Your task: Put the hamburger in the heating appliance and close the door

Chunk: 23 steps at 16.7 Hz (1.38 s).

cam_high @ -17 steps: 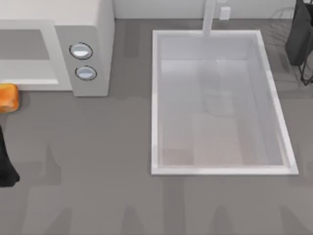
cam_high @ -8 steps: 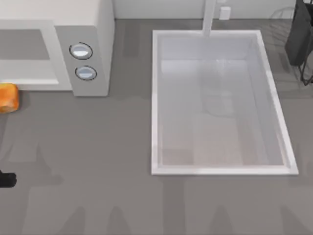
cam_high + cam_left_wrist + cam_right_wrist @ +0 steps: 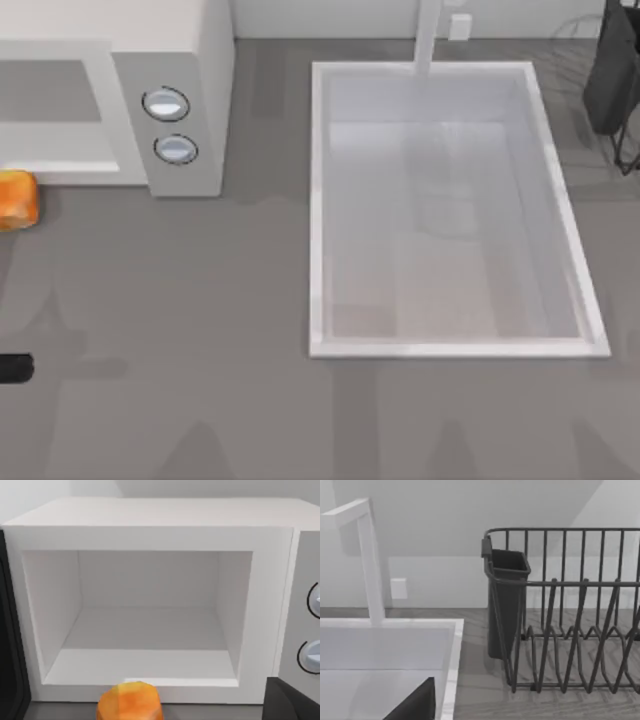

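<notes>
The hamburger, a small orange-bun item, lies on the counter at the table's far left, just in front of the heating appliance, a white microwave with two round knobs. In the left wrist view the hamburger sits right before the sill of the open, empty cavity. A dark upright panel at the cavity's side may be the swung-open door. A stub of my left arm shows at the table's left edge, nearer than the hamburger and apart from it. A dark gripper part shows in the left wrist view.
A big white sink basin with a tap takes up the table's middle and right. A black dish rack with a cutlery cup stands at the back right, and my right arm is out of the top view.
My left arm has drawn back toward the table's left edge; a larger black part of it showed a second ago, now just a stub. The hamburger has not moved.
</notes>
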Motion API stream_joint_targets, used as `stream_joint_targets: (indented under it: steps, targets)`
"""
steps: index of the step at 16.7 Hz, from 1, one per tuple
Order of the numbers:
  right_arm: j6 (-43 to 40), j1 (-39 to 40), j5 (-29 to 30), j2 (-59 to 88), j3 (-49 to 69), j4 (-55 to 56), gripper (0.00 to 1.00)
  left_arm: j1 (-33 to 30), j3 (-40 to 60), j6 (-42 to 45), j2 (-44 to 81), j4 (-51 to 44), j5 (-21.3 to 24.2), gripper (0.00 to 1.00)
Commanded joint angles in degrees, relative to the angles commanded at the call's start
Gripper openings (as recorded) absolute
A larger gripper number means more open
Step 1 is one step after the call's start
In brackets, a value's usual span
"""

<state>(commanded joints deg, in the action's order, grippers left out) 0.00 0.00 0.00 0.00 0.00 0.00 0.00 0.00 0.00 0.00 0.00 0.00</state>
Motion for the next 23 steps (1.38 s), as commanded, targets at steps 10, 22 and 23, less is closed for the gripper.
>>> stream_joint_targets:
  steps: [10, 22, 23]
  targets:
    - [0.0, 0.0, 0.0, 0.0, 0.0, 0.0, 1.0, 3.6, 0.9, 0.0, -0.9, -1.8, 3.6, 0.0]
    - [0.0, 0.0, 0.0, 0.0, 0.0, 0.0, 1.0, 12.2, 3.7, 0.0, -2.5, -6.4, 12.2, 0.0]
    - [0.0, 0.0, 0.0, 0.0, 0.0, 0.0, 1.0, 13.6, 4.7, 0.0, -2.4, -7.3, 13.6, 0.0]
